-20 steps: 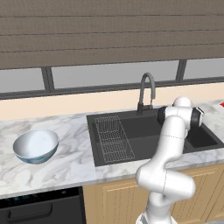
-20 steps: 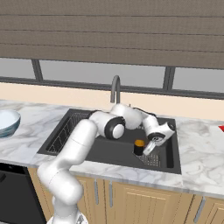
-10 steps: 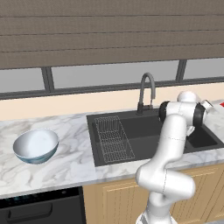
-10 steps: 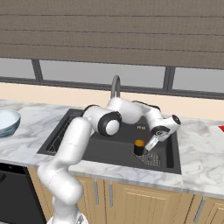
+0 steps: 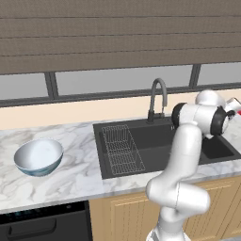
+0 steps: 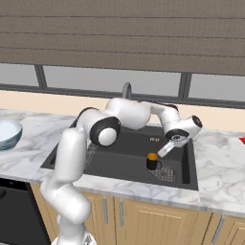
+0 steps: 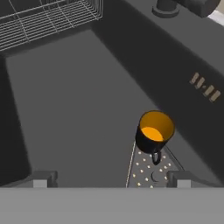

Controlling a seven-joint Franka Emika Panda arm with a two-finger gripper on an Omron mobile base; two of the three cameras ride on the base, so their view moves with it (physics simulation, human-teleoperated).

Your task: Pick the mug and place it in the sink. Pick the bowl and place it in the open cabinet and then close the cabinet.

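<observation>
No text, label, brand, number or sign can be read on anything here; the small marks on the sink (image 7: 52, 113) wall are not legible

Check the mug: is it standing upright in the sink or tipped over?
Upright. The mug stands on the sink floor beside the drain, its orange-yellow mouth facing up, and the gripper is apart from it.

matt dark sink (image 7: 65, 109), glossy black mug (image 7: 153, 132), veined marble counter (image 5: 75, 176)
</observation>
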